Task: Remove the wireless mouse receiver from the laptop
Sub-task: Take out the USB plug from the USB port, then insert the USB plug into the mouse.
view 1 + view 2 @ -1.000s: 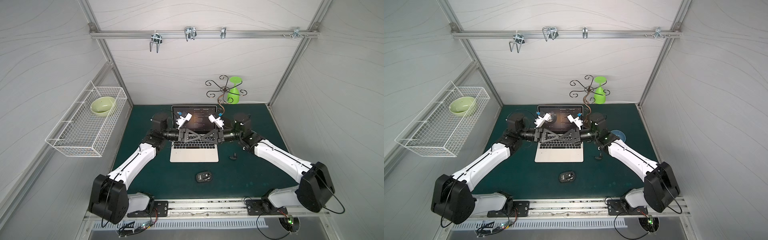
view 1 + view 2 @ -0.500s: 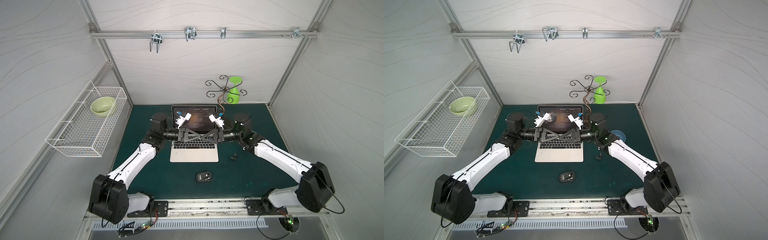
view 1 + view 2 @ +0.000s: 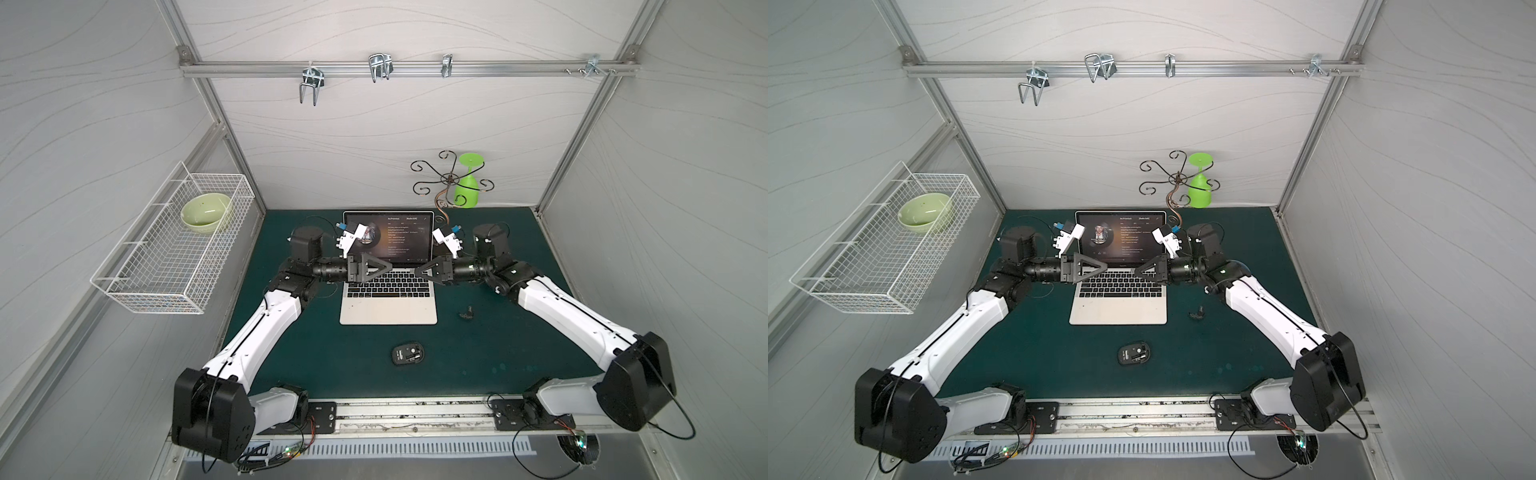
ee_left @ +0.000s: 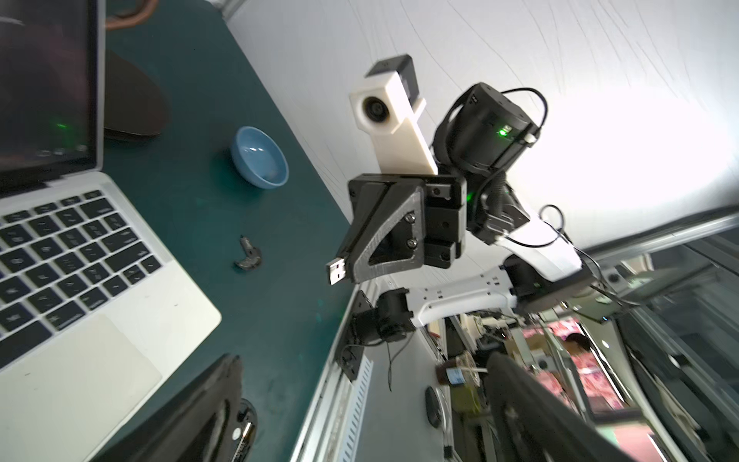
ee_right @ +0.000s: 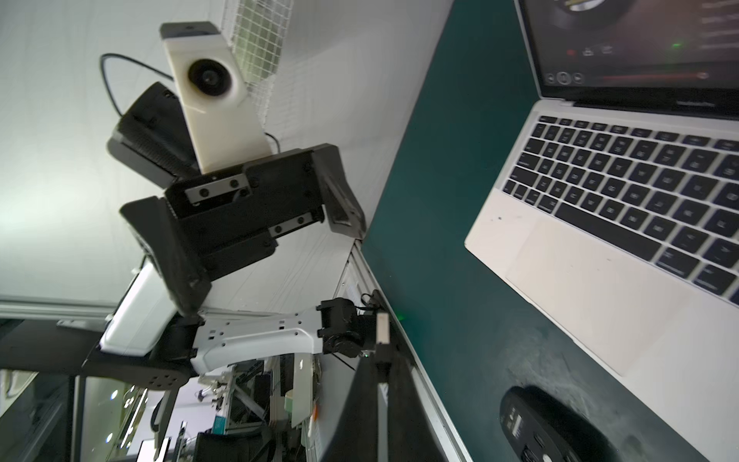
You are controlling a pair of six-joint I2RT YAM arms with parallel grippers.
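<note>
Green worktop, open laptop, two arms meeting above it, wireless mouse receiver unplugged.

The worktop carries the silver laptop with its screen lit. Over the laptop's keyboard the arms face each other. The left end effector, on the laptop's left side, stands released, with its fingers wide apart and nothing between them. The right end effector, on the laptop's right side, is clenched. The black mouse lies in front of the laptop, apart from it. The wireless mouse receiver sits pinched in the right end effector's tips, its metal plug sticking out, in the air and clear of the laptop.
</note>
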